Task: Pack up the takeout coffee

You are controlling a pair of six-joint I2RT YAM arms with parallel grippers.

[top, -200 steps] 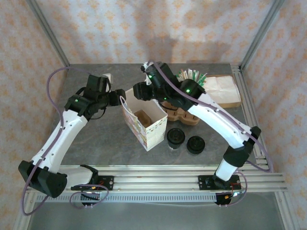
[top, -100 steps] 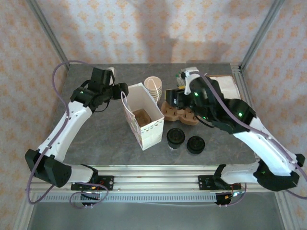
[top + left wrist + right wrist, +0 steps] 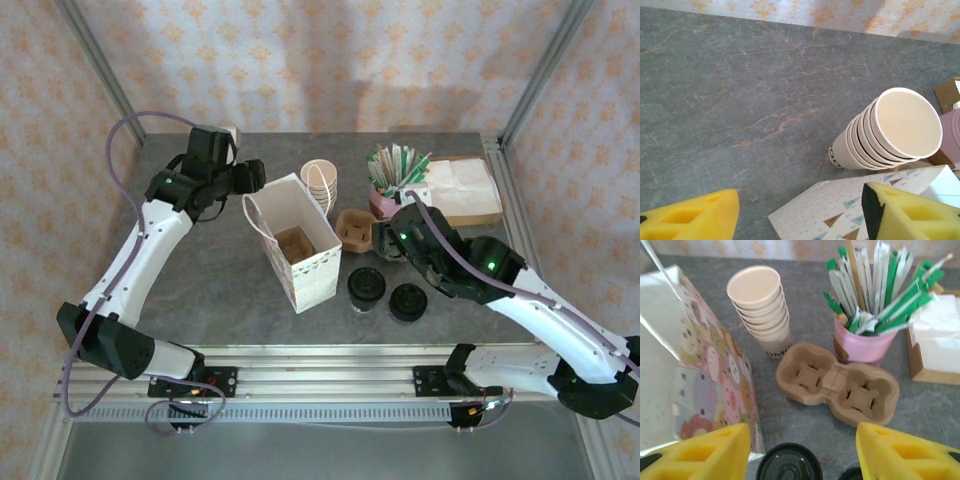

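Behind the back left corner of the tall white paper bag with printed sides (image 3: 315, 280), the left gripper (image 3: 800, 197) hangs with its yellow fingers spread wide, holding nothing. Inside the bag something brown lies on the bottom; I can't tell what it is. Just right of the bag's front corner stands the takeout coffee, a small see-through cup under a round black plastic lid (image 3: 366, 286). It is on the grey stone-look table (image 3: 200, 290), so it is not yet packed. Right of the bag and just behind that cup, the right gripper (image 3: 802, 432) is likewise open and empty. I'd say grasping, lifting and lowering the cup upright into the bag all remain.
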